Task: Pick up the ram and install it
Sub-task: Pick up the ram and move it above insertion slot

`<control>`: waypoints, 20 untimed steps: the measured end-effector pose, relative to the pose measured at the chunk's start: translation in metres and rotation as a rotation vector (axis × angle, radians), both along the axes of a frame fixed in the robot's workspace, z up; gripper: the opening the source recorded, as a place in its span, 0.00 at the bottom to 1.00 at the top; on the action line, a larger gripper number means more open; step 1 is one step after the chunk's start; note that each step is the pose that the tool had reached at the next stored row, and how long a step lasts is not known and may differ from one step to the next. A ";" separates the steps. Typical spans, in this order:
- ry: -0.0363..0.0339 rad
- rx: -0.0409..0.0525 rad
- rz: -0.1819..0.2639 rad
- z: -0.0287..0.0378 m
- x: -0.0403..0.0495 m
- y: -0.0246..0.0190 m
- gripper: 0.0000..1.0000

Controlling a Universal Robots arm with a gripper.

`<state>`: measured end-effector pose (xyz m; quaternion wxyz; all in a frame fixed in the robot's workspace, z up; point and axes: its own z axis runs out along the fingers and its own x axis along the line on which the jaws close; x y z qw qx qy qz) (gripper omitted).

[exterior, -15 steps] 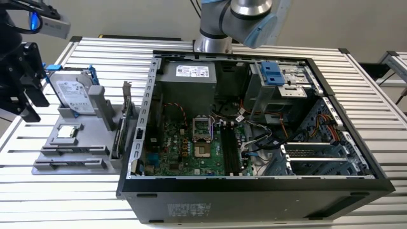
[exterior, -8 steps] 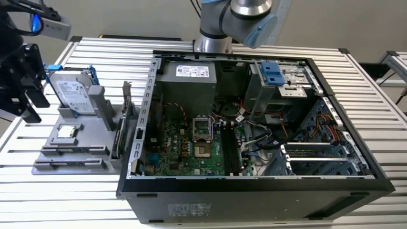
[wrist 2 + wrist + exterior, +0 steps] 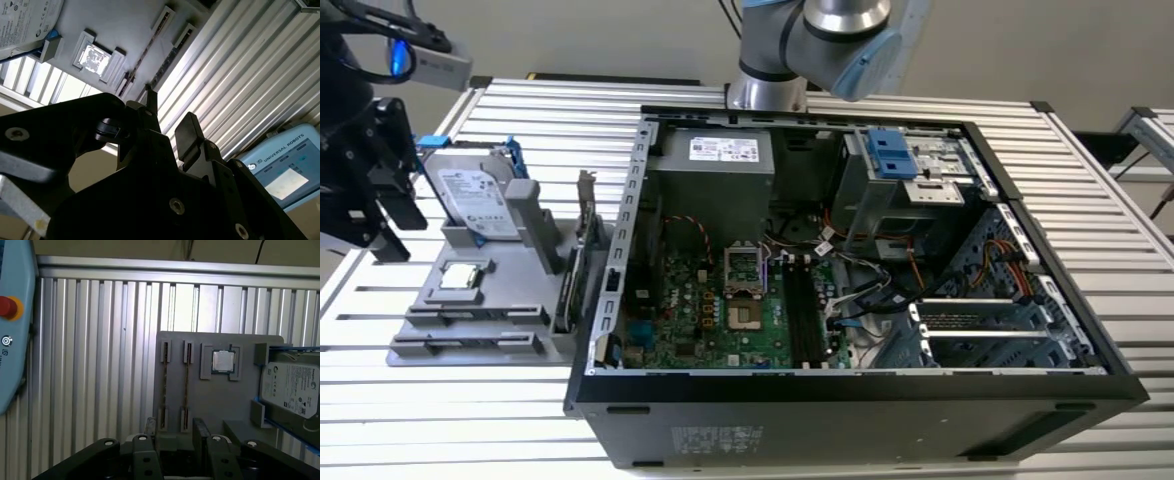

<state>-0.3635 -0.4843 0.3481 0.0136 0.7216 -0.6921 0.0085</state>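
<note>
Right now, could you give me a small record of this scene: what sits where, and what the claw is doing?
gripper: open, empty, near the grey holder
ram: edge-on in a holder slot, not picked up
also on holder: processor chip, hard drive
computer case: open, at the exterior view's right of the holder

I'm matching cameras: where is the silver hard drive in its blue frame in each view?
Exterior view: silver hard drive in blue frame, on the grey holder at the exterior view's left.
First wrist view: the drive, beside the square silver processor chip.
Second wrist view: the drive, beyond the chip.
Shared landmark: that chip.
</note>
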 end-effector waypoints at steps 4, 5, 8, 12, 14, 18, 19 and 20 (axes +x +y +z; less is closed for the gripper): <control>0.0000 0.0000 0.000 -0.0007 0.0000 0.0000 1.00; 0.0000 0.0000 0.000 -0.0009 0.0000 0.0000 1.00; 0.0000 -0.0001 0.000 -0.0015 0.0000 0.0000 1.00; 0.0000 0.0000 0.000 -0.0025 0.0000 0.0000 1.00; 0.0000 0.0000 0.000 -0.0030 0.0000 0.0000 1.00; 0.0001 -0.0001 0.000 -0.0039 0.0000 0.0000 1.00; 0.0000 0.0000 0.000 -0.0041 0.0000 0.0000 1.00; 0.0000 0.0000 0.000 -0.0044 0.0000 0.0000 1.00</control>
